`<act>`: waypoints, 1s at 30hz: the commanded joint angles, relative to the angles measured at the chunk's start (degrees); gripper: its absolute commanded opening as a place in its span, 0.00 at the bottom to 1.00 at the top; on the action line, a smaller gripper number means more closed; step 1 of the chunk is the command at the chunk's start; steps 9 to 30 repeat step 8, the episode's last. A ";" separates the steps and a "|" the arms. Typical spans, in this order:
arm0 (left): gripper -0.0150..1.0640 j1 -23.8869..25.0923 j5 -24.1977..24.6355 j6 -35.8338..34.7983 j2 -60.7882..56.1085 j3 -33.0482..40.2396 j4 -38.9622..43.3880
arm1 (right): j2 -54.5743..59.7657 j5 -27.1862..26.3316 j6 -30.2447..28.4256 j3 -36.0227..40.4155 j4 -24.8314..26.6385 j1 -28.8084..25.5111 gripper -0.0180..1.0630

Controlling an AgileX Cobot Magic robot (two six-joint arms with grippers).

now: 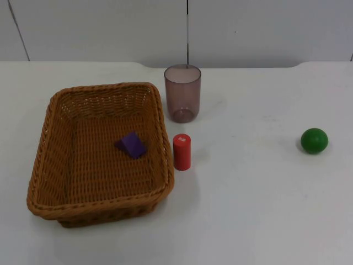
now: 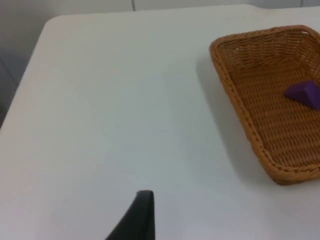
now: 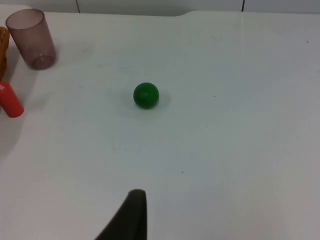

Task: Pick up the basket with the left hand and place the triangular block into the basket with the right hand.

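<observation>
A brown wicker basket stands on the left half of the white table. A purple triangular block lies inside it on the woven floor, toward the right wall. My left gripper hangs above bare table to the left of the basket, well apart from it; the purple block rests in the basket beyond. My right gripper hangs over the right side of the table, short of the green ball, holding nothing that I can see.
A red cylinder stands upright just right of the basket. A translucent purple cup stands behind it. A green ball sits far right. The grey partition wall closes the table's back edge.
</observation>
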 commanded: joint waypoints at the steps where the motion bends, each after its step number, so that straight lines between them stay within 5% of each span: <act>1: 0.99 -0.27 -0.55 -1.61 -0.18 0.23 0.79 | -0.13 -0.71 -0.27 0.09 0.03 -0.33 0.98; 30: 0.99 -0.27 -0.55 0.00 -0.18 0.23 0.02 | -0.13 -0.71 -0.27 0.09 0.03 -0.33 0.98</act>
